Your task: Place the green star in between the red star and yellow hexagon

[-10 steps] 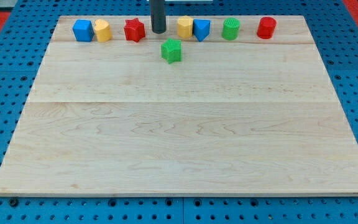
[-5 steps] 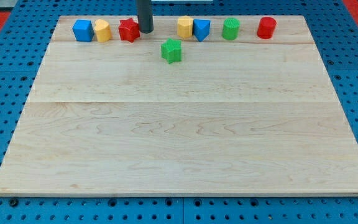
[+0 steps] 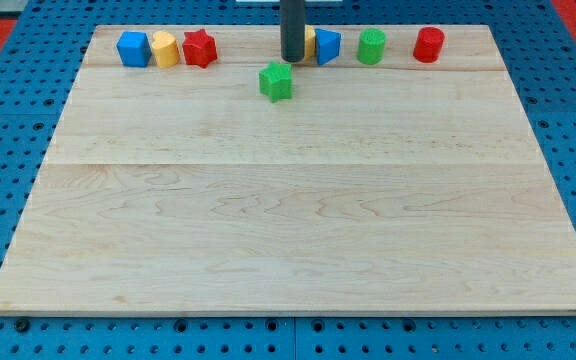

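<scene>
The green star (image 3: pixel 277 81) lies near the view's top, just below the row of blocks. The red star (image 3: pixel 200 47) stands left in that row, touching a yellow block (image 3: pixel 165 48). A second yellow block (image 3: pixel 310 44) is mostly hidden behind my rod, so its shape cannot be made out. My tip (image 3: pixel 292 58) is against that block's left side, just above and slightly right of the green star. A wide gap lies between the red star and my rod.
A blue cube (image 3: pixel 133 48) is at the row's left end. A blue triangular block (image 3: pixel 328 46) touches the hidden yellow block's right side. A green cylinder (image 3: pixel 372 46) and a red cylinder (image 3: pixel 429 44) stand further right.
My tip went left and pushed the red star against the left yellow block. It then swung right to the other yellow block, which has shifted slightly right with the blue triangular block. The green star has not moved.
</scene>
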Action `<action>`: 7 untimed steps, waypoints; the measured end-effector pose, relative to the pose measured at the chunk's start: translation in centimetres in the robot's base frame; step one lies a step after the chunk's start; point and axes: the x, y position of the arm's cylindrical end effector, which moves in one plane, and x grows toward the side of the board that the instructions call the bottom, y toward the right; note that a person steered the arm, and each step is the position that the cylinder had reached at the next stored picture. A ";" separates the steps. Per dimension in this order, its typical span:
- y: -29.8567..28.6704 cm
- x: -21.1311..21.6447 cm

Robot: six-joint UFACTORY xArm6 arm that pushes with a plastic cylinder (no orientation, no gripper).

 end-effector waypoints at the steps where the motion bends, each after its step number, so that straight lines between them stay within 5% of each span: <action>1: 1.7 0.6; 4: 1.0 8.2; 7: 0.1 7.2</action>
